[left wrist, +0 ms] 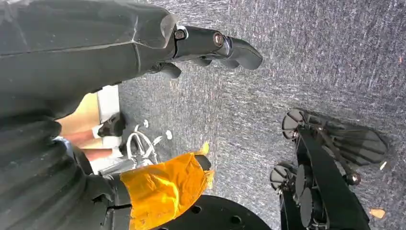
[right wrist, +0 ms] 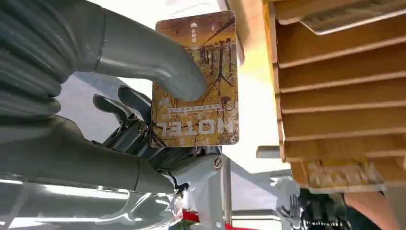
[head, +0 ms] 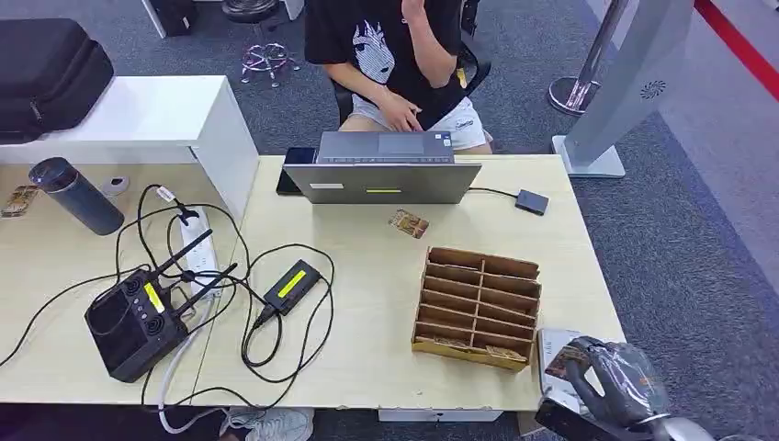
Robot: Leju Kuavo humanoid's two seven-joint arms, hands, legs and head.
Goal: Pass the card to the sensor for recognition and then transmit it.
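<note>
Grey carpet surrounds a pale wooden desk [head: 386, 303] in the head view, where a person sits at the far side behind a silver laptop [head: 381, 181]. A small dark square accessory on a cable [head: 531, 202] lies on the desk just right of the laptop, and a second patterned card [head: 409, 223] lies flat in front of the laptop. A slotted wooden card rack [head: 476, 308] stands near the desk's right front corner. The right hand [head: 602, 377] sits low at that corner, beside the rack, at the sensor, a white box under the held card.

Carpet and a dark wheeled chair base [left wrist: 325, 177] show beneath the left hand [left wrist: 210, 45] in the left wrist view. Its fingers are loosely curled and hold nothing, and the arm hangs away from the desk, so the right hand is by far the nearer to the sensor.

Wooden rack slots [right wrist: 335, 91] run along one side of the right wrist view. The right hand [right wrist: 158, 110] pinches a brown and gold hotel key card [right wrist: 196, 79], the thumb [right wrist: 158, 62] pressed on its printed face and dark fingers behind it. The card's long axis runs across the thumb, its free end clear of the rack.
</note>
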